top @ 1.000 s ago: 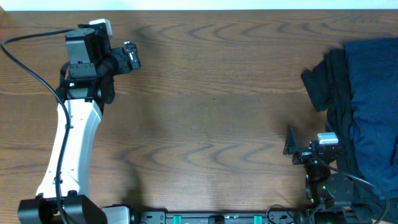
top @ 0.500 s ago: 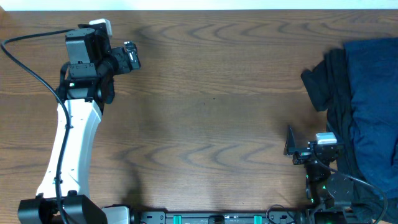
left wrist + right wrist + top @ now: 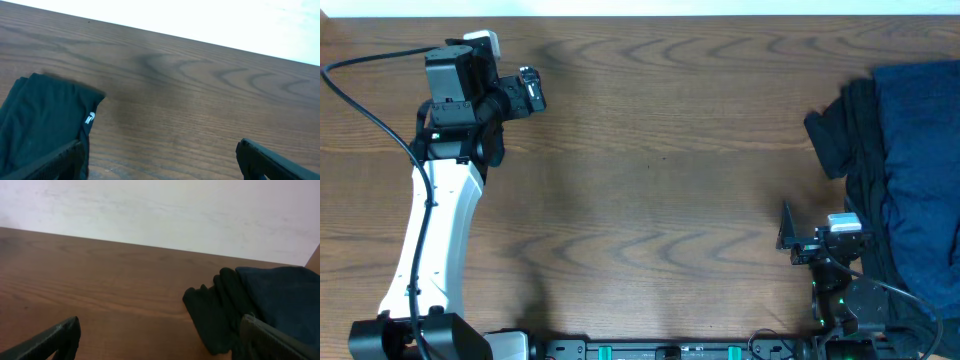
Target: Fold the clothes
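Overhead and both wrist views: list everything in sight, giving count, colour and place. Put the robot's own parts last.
table: one, brown wood, under everything.
navy garment: one, dark blue, crumpled at the table's right edge.
black garment: one, black, bunched along the navy garment's left side.
logo garment: one, black with a small white logo, on the table, lower left of the left wrist view.
cable: one, black, looping to the left arm.
left arm: one, white and black, table's left side.
left pincer: one, black, open, empty.
right pincer: one, black, open, empty, beside the clothes.
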Robot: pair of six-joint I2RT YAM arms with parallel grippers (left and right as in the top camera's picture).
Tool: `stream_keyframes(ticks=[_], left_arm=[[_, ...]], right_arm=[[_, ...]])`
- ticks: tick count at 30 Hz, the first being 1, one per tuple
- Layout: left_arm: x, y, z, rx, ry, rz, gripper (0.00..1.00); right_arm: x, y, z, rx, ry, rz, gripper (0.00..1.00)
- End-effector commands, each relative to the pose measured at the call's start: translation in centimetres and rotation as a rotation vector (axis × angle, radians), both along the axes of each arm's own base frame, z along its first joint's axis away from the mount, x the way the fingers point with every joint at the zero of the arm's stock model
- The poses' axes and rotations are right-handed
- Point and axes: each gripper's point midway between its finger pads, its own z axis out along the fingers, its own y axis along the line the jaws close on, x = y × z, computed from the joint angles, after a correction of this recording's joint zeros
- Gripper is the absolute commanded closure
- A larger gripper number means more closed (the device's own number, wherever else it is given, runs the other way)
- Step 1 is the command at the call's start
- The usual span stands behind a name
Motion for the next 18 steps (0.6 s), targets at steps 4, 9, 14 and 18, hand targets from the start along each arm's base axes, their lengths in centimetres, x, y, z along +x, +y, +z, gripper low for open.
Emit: stream_keyframes(ticks=[4,9,14,18], left_arm=[[0.0,0.1,0.4,-0.002,-0.009,0.002,0.02],[0.0,0.1,0.4,-0.002,-0.009,0.002,0.02],[-0.1,0.1,0.6,-0.002,-0.014,0.003,0.02],[-1.7,0.0,2.8,0.001,-0.063,0.003,0.02]], right_arm=[[0.0,-0.1,-0.1,-0.013,-0.001,0.001,0.01],[0.0,-0.1,-0.1,-0.014,-0.001,0.001,0.01],[0.0,-0.1,-0.1,-0.014,-0.001,0.001,0.01],[0.0,-0.1,-0.1,-0.014,-0.001,0.001,0.01]])
